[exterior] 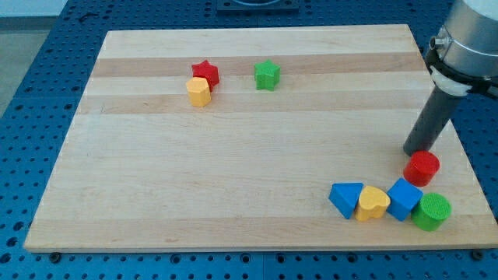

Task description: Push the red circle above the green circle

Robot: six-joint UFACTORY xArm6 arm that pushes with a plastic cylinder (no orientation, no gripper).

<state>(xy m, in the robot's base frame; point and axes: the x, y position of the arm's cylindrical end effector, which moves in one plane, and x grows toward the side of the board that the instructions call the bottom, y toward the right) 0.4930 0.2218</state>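
The red circle (422, 167) sits near the board's right edge, toward the view's bottom. The green circle (431, 211) lies just below it and slightly right, near the bottom right corner. My tip (411, 152) rests on the board at the red circle's upper left edge, touching or almost touching it. The dark rod rises from there toward the view's top right.
A blue cube (403, 198), a yellow heart (373, 203) and a blue triangle (346, 199) line up left of the green circle. A red star (205, 73), a yellow block (199, 91) and a green star (267, 75) sit at upper left. The wooden board (233, 171) lies on a blue perforated table.
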